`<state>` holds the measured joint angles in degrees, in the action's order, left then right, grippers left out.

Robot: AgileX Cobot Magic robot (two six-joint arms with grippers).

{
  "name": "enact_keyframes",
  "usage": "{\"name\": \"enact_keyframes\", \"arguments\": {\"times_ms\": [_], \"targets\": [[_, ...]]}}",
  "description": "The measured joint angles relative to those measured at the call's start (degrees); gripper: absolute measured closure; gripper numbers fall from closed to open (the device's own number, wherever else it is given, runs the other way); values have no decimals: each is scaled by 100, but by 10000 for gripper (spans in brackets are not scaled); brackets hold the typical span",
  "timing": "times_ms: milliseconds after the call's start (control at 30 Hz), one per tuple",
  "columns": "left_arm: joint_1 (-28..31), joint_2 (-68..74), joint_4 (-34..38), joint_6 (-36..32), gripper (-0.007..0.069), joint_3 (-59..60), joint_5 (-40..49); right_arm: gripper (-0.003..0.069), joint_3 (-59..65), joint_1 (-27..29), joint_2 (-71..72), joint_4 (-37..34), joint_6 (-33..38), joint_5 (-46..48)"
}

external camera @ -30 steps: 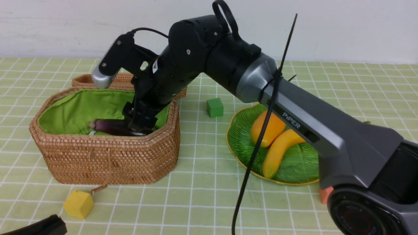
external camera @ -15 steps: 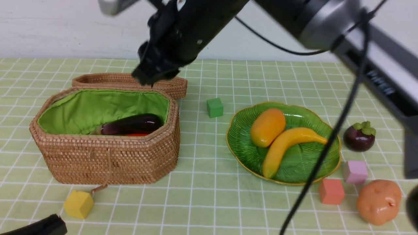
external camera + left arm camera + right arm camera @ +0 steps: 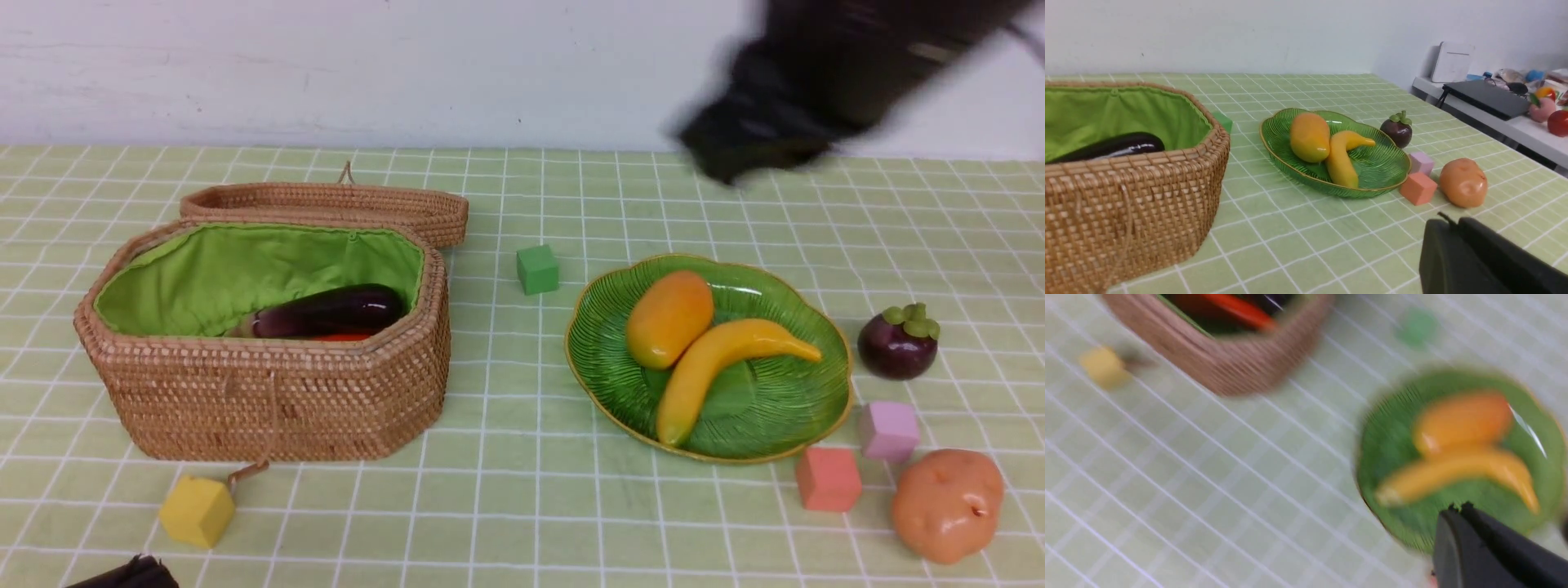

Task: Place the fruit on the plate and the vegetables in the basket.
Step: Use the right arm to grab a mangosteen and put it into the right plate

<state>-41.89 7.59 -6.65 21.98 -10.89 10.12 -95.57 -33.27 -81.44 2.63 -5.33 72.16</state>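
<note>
The wicker basket (image 3: 261, 384) with green lining holds the purple eggplant (image 3: 326, 310) and the red carrot-like vegetable (image 3: 343, 336). The green plate (image 3: 767, 408) holds the mango (image 3: 669, 318) and the banana (image 3: 718, 359). The mangosteen (image 3: 896, 347) lies on the cloth right of the plate. The tan-orange potato (image 3: 947, 505) lies at the front right. My right gripper (image 3: 727, 163) is a dark blur high above the plate's far side; in its wrist view (image 3: 1455, 510) it is shut and empty over the plate (image 3: 1392, 457). My left gripper (image 3: 1447, 222) is shut and empty, low at the front left (image 3: 131, 572).
A green cube (image 3: 537, 269) sits between basket and plate. A yellow cube (image 3: 196, 510) lies in front of the basket. A lilac cube (image 3: 888, 430) and a salmon cube (image 3: 828, 479) lie between plate and potato. The basket lid (image 3: 326, 204) lies behind the basket.
My right arm let go of the eggplant in the basket, rose out of it and swung fast to the right, now above the plate's far side. The left arm has moved only slightly, its gripper turning.
</note>
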Motion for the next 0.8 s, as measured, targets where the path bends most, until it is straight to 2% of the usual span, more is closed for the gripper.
{"name": "enact_keyframes", "arguments": {"times_ms": [100,133,233,333,367,467,700,733,767,800], "targets": [[0,0,245,12,604,0,4,666,1123,825,694,57,-393,6],[0,0,272,12,604,0,4,665,1187,880,765,57,-417,6],[0,0,375,12,603,0,4,652,2095,1743,1126,-22,-710,1],[0,0,405,12,603,0,4,619,2660,2315,1178,-263,-805,-17],[0,0,405,12,603,0,4,612,2693,2345,1170,-323,-813,-24],[0,0,415,12,603,0,4,528,3125,2692,1015,-600,-851,-224],[0,0,428,12,603,0,30,204,3362,3016,193,-692,-1185,-1118],[0,0,427,12,603,0,30,186,3362,3030,143,-692,-1198,-1165],[0,0,427,12,603,0,30,125,3344,3152,-61,-697,-1313,-1598],[0,0,427,12,603,0,30,95,3315,3221,-145,-711,-1353,-1790]]}}
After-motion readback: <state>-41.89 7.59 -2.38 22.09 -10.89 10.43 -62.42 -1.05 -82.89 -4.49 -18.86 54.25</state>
